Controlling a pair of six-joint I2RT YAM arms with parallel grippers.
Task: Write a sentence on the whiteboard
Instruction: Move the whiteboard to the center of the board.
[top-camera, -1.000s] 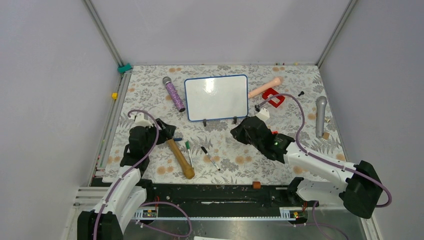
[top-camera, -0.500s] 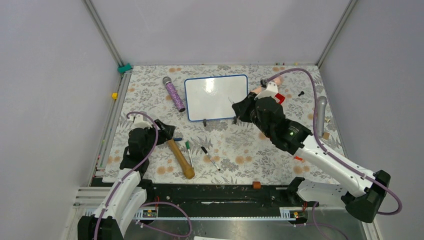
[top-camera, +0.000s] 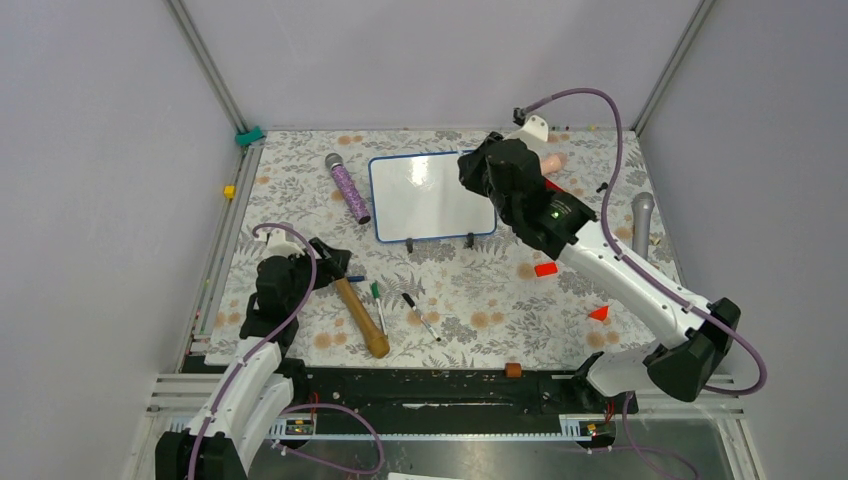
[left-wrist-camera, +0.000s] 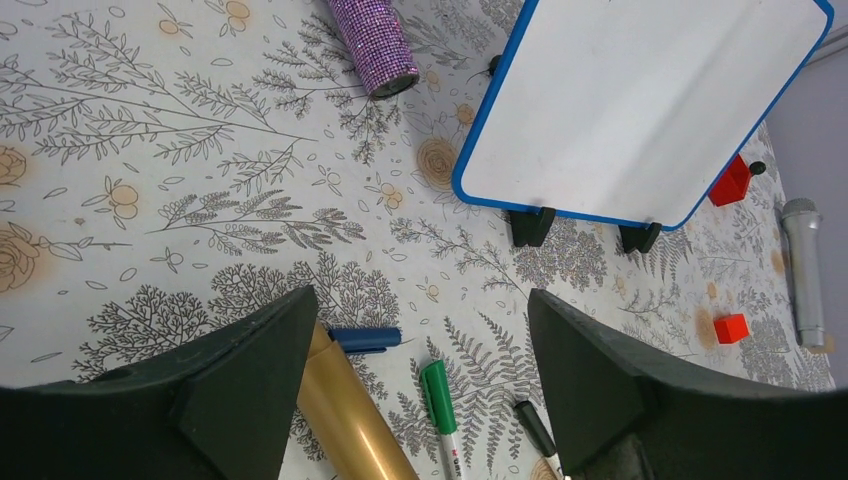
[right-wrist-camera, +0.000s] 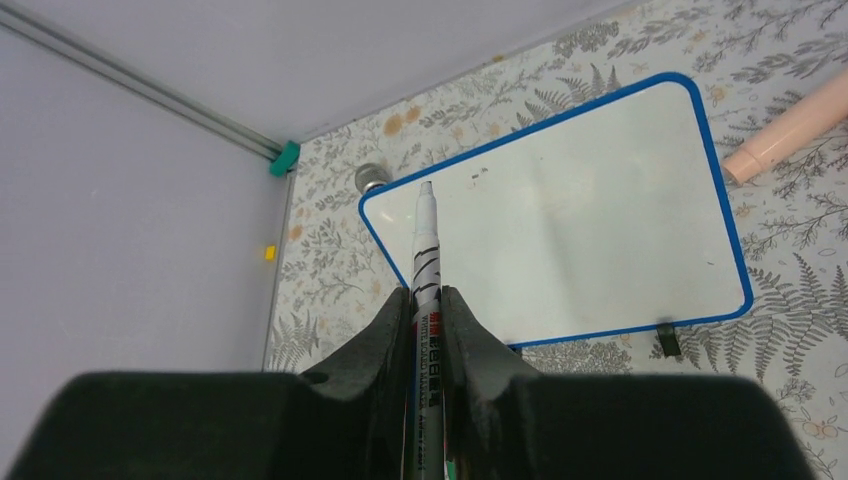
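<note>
A purple microphone and a grey microphone lay well apart on the floral surface. Nearer the front, a club-shaped object, green marker and black marker lay side by side; a red cube and wedge sat rightward.

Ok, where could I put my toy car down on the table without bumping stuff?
Bare cloth lies in front of the whiteboard, between the black marker and the red block. Another patch is left of the purple microphone, toward the wall. It is crowded by the club-shaped object and green marker, near the left gripper.
</note>
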